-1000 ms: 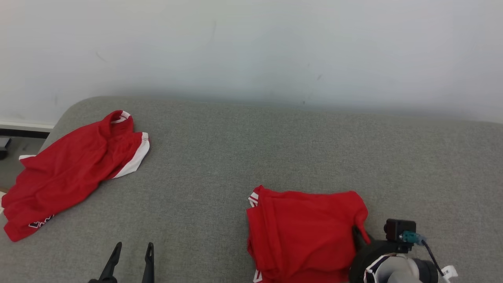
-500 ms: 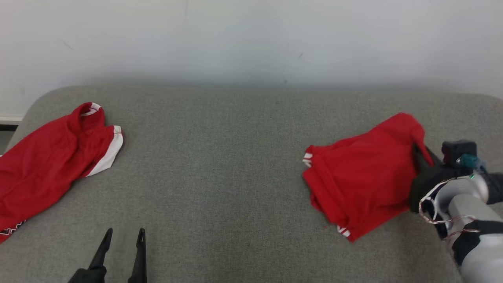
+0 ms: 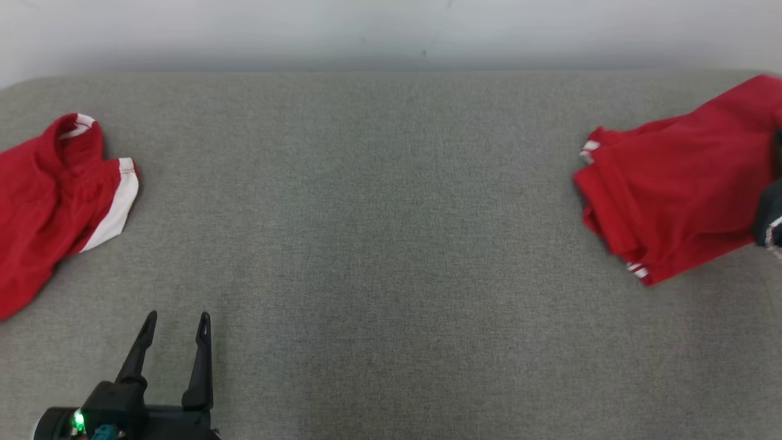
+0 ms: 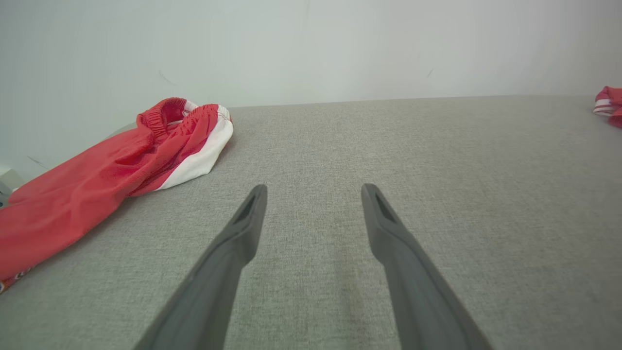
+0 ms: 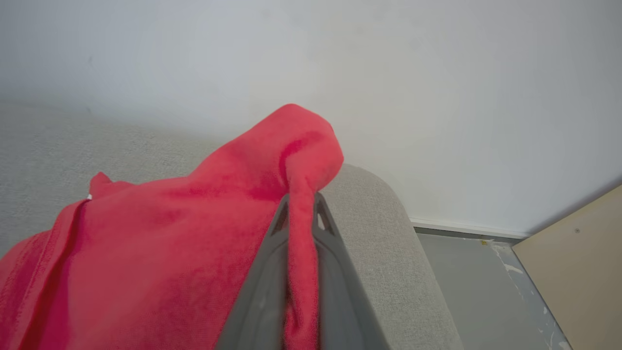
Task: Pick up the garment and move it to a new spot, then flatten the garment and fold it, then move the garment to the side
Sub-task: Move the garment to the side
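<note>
The garment (image 3: 672, 183) is a folded red piece with white trim, lying at the far right of the grey cushion (image 3: 379, 232). In the right wrist view my right gripper (image 5: 300, 206) is shut on a pinched-up corner of the garment (image 5: 170, 253), close to the cushion's rounded right end. Its dark wrist (image 3: 771, 220) just shows at the head view's right edge. My left gripper (image 3: 177, 319) rests low at the lower left, open and with nothing between its fingers (image 4: 313, 192). The garment's edge (image 4: 610, 104) shows far right in the left wrist view.
A second red garment with a white band (image 3: 49, 189) lies crumpled at the cushion's left end (image 4: 97, 180). A pale wall (image 3: 391, 30) runs behind the cushion. Past the right end are grey floor (image 5: 461, 272) and a beige panel (image 5: 578, 262).
My right gripper has carried the folded garment from near the front middle out to the far right end. The head camera has shifted too. The left gripper stays open.
</note>
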